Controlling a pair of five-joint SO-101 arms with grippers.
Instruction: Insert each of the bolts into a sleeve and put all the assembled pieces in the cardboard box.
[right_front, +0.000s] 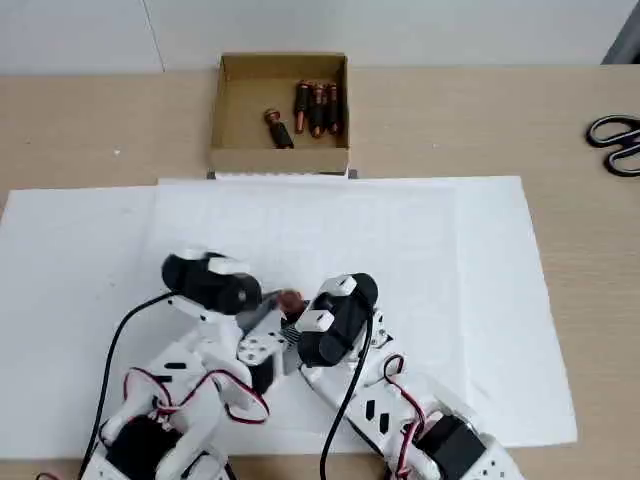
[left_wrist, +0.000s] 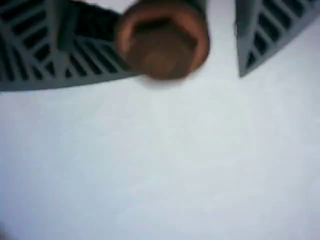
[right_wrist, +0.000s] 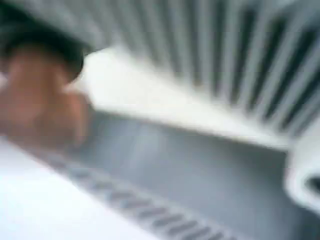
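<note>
A copper-headed bolt (right_front: 290, 298) with a black sleeve (left_wrist: 95, 25) behind its head sits between the two arms, low over the white paper. In the left wrist view the bolt head (left_wrist: 164, 42) lies against one grey finger (left_wrist: 60, 60), with a gap to the other finger (left_wrist: 270, 35). My left gripper (right_front: 270, 312) is open around it. My right gripper (right_front: 298, 325) is pressed in close from the other side. Its wrist view shows the copper head (right_wrist: 40, 100) blurred. The cardboard box (right_front: 280, 160) at the back holds several assembled pieces (right_front: 317, 108).
A large white paper sheet (right_front: 430, 260) covers the wooden table in front of the box. Black scissors (right_front: 615, 145) lie at the far right edge. Black cables trail from both arm bases near the front edge.
</note>
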